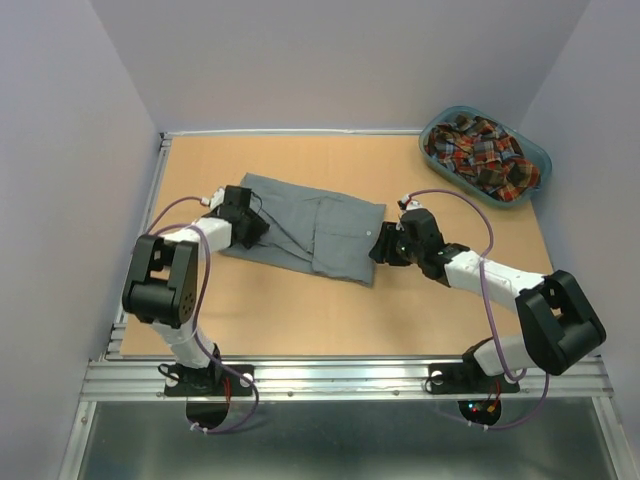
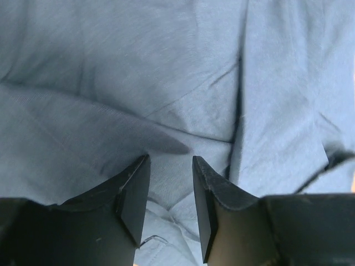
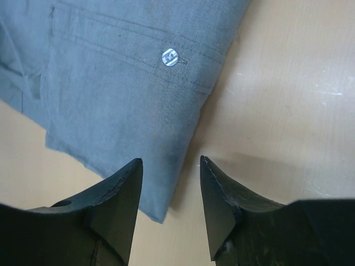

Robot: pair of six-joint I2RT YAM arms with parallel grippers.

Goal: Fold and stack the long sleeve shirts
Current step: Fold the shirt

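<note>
Grey shirt (image 1: 305,228): lies spread on the table (image 1: 300,310) as a long, flattish band. It looks partly folded (no sleeve trails loose in the top view), but it is not yet a compact packet.

Left gripper (image 2: 169,160): over the grey shirt's left end. Fingers stand apart with a narrow gap and creased cloth directly below the tips. No fold is visibly caught between them.

Right gripper (image 3: 171,160): at the grey shirt's right end, low over the hem. Fingers are spread and straddle the cloth's edge, so one tip is over fabric and the other over bare wood. A white button (image 3: 169,57) sits just beyond the tips. Nothing is pinched yet.

Plaid shirt (image 1: 480,150): bunched in the teal basket (image 1: 540,160), well apart from the grey shirt and beyond its far right corner. It looks untouched.

Progress, as a judgement: early to middle. Both arms appear set to take the two ends of the grey shirt for another fold. What remains is finishing that fold, then lifting out the plaid shirt, flattening it, folding it and stacking the two.
</note>
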